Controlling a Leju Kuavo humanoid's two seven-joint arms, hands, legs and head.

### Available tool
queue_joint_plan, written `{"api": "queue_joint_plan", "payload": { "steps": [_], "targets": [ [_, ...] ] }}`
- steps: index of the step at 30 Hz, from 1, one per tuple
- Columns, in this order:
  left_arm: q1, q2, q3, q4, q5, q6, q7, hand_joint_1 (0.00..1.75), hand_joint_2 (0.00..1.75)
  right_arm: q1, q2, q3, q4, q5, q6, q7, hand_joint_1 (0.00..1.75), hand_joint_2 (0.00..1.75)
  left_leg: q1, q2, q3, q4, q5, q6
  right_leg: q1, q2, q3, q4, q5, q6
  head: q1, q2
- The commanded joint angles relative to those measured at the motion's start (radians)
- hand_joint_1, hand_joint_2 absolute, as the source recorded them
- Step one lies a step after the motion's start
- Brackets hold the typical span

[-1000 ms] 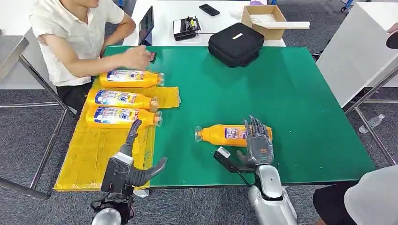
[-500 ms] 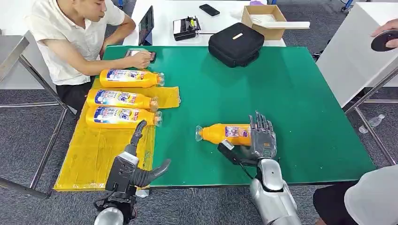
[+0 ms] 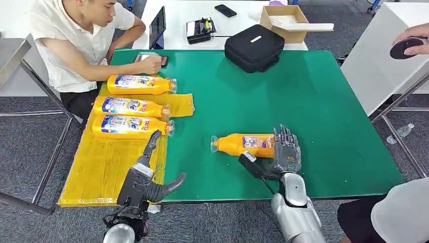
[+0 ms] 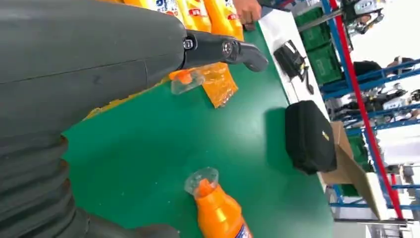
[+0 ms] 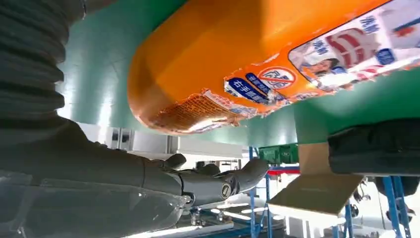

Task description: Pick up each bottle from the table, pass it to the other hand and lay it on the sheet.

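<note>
Now one orange bottle (image 3: 242, 145) is seen lying on its side on the green table (image 3: 324, 101), cap end toward the yellow sheet (image 3: 96, 167), well apart from it. The right hand (image 3: 284, 153) is placed at the bottle's base end, fingers spread and raised against the far end of the body, thumb on the near side; nothing is gripped yet, the bottle is resting on the table. In the right wrist view the bottle's base and label (image 5: 257, 74) are seen very close above the thumb (image 5: 198, 183), touching or not cannot be told.

The left hand (image 3: 149, 174) is held released at the table's near edge, over the border between sheet and green surface, fingers apart, nothing in it. In the left wrist view a finger (image 4: 223, 49) is seen stretched out above the table.

Three orange bottles (image 3: 132, 107) are laid side by side on the sheet's far part, caps toward the table's middle. A seated person (image 3: 81, 35) is at the far left corner, one hand on a phone (image 3: 152, 58). A black bag (image 3: 254, 47) is set at the far edge. A cardboard box (image 3: 286, 21) is on the white table behind.
</note>
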Motion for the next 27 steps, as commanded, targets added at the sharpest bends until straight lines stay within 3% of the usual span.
{"api": "queue_joint_plan", "payload": {
  "steps": [1,10,11,12,14,27],
  "targets": [
    [-0.032,-0.042,-0.049,0.092,-0.017,0.004,0.012,0.00,1.75,-0.091,-0.017,-0.105,0.252,-0.001,-0.037,-0.035,0.00,1.75,0.000,0.000,0.004,0.000,-0.001,0.000,0.001,-0.002,0.005,-0.002,-0.001,-0.004,0.000,0.000],
    [-0.036,-0.042,-0.054,0.098,-0.021,0.000,0.012,0.00,1.75,-0.111,-0.036,-0.110,0.312,-0.001,-0.033,-0.025,0.00,1.75,0.000,0.000,0.004,0.000,0.000,0.000,0.001,-0.002,0.004,-0.001,-0.001,-0.003,0.000,0.000],
    [-0.037,-0.042,-0.054,0.100,-0.021,-0.002,0.011,0.00,1.75,-0.115,-0.045,-0.106,0.333,-0.001,-0.027,-0.026,0.16,1.75,0.000,0.000,0.003,0.000,0.000,0.000,0.001,-0.001,0.003,-0.001,0.000,-0.002,0.000,0.000],
    [-0.037,-0.042,-0.054,0.101,-0.020,-0.003,0.011,0.00,1.75,-0.117,-0.051,-0.113,0.345,-0.002,-0.027,-0.035,1.38,1.75,0.001,0.001,0.007,0.000,-0.001,0.001,0.002,-0.002,0.007,-0.002,-0.001,-0.005,0.000,0.000],
    [-0.036,-0.042,-0.053,0.102,-0.019,-0.005,0.011,0.00,1.75,-0.125,-0.065,-0.095,0.383,-0.001,-0.033,-0.010,1.73,1.75,0.001,-0.001,0.004,0.000,0.000,0.000,0.001,-0.002,0.004,-0.001,0.000,-0.002,0.000,0.000],
    [-0.038,-0.042,-0.053,0.109,-0.003,-0.018,0.007,0.00,1.75,-0.147,-0.081,-0.123,0.470,-0.013,-0.008,-0.040,1.75,1.75,0.001,-0.003,0.011,0.000,0.000,0.000,0.002,-0.005,0.005,-0.002,-0.001,-0.004,0.000,0.000]
  ]
}}
